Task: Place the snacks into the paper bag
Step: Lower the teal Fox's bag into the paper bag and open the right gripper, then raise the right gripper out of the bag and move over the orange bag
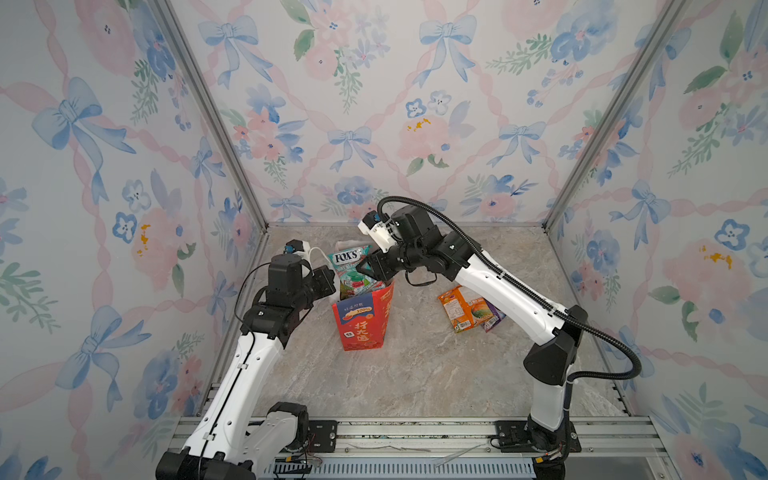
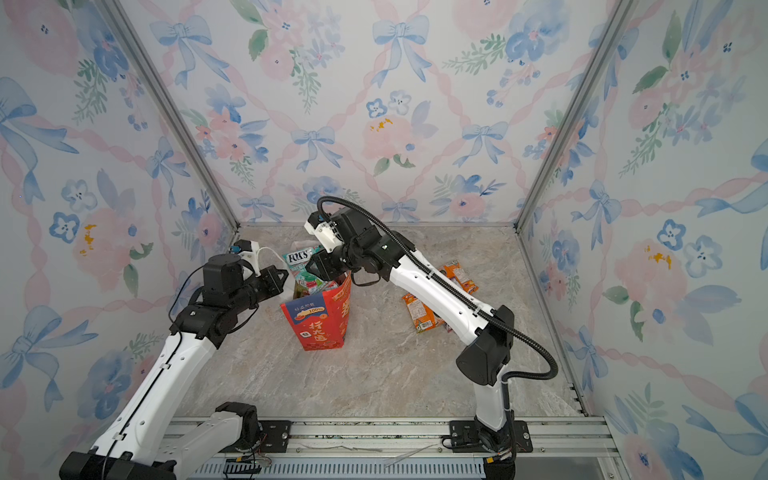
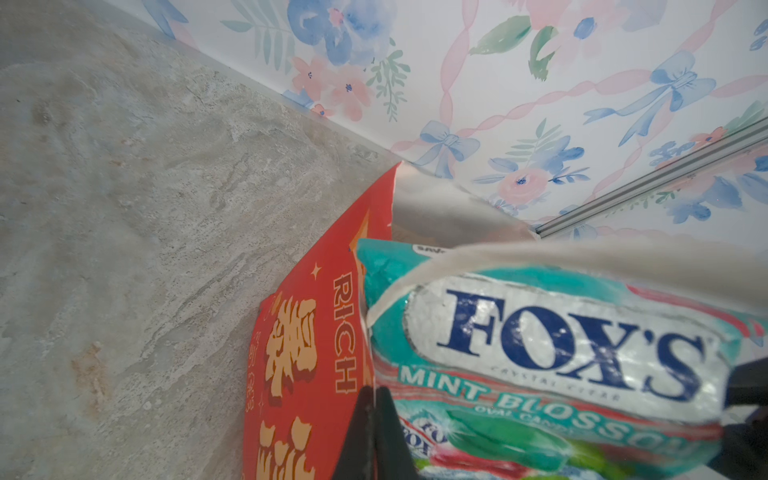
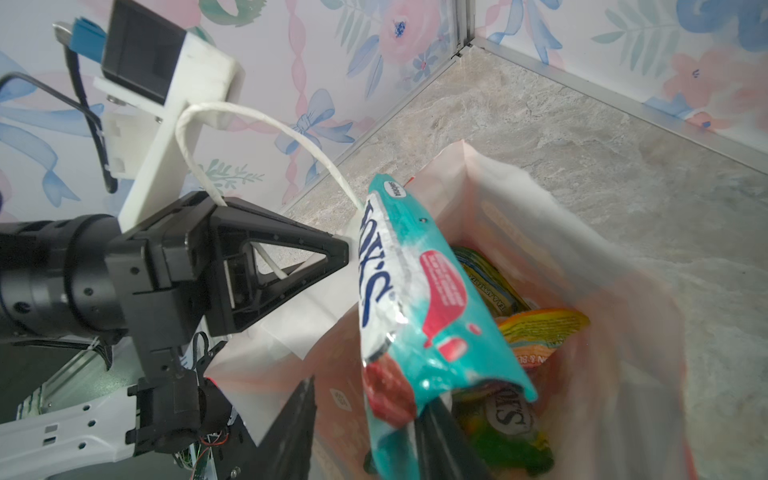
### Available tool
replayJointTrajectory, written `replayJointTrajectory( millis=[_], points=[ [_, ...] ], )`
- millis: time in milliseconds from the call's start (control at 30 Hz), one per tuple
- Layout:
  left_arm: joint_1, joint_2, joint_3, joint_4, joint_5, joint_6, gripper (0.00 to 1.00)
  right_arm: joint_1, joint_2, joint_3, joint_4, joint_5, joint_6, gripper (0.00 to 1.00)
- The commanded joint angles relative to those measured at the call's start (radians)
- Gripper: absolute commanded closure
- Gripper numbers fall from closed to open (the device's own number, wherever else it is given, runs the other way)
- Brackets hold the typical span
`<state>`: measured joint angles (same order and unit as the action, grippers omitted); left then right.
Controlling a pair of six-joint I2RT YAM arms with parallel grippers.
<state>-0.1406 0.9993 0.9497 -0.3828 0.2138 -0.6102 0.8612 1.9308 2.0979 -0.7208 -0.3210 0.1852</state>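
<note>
The red paper bag (image 1: 361, 324) (image 2: 320, 324) stands upright mid-table with its mouth open. My left gripper (image 1: 331, 286) (image 3: 375, 399) is shut on the bag's left rim (image 4: 353, 249). A teal FOX'S packet (image 1: 349, 259) (image 3: 561, 340) (image 4: 415, 299) stands on end in the mouth, half above the rim. My right gripper (image 1: 365, 266) (image 4: 370, 395) is over the mouth, open, with the packet's side edge loose between its jaws and leaning on one finger (image 4: 440, 436). A green packet (image 4: 507, 424) and an orange one (image 4: 544, 328) lie inside the bag.
Orange packets (image 1: 461, 307) (image 2: 459, 274) and a purple one (image 1: 494, 318) lie on the marble table under my right arm. The bag's white string handle (image 4: 249, 114) loops over the left wrist camera mount. Floral walls close in on three sides; a metal rail (image 1: 415, 432) runs along the front.
</note>
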Motion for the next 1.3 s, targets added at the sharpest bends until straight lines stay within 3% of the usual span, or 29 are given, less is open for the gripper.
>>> replayJointTrajectory(
  millis=[0, 533, 933, 1267],
  points=[
    [0.003, -0.014, -0.012, 0.001, 0.004, 0.010, 1.00, 0.012, -0.019, 0.035, -0.019, 0.008, -0.019, 0.57],
    [0.004, -0.011, -0.011, 0.001, 0.003, 0.009, 1.00, 0.012, -0.135, -0.005, 0.007, 0.098, -0.085, 0.50],
    [0.004, -0.017, -0.011, -0.001, -0.002, 0.009, 1.00, 0.012, -0.108, 0.022, 0.070, 0.053, -0.087, 0.49],
    [0.004, -0.015, -0.005, 0.001, -0.006, 0.010, 1.00, 0.007, -0.239, -0.115, 0.111, 0.122, -0.089, 0.40]
  ],
)
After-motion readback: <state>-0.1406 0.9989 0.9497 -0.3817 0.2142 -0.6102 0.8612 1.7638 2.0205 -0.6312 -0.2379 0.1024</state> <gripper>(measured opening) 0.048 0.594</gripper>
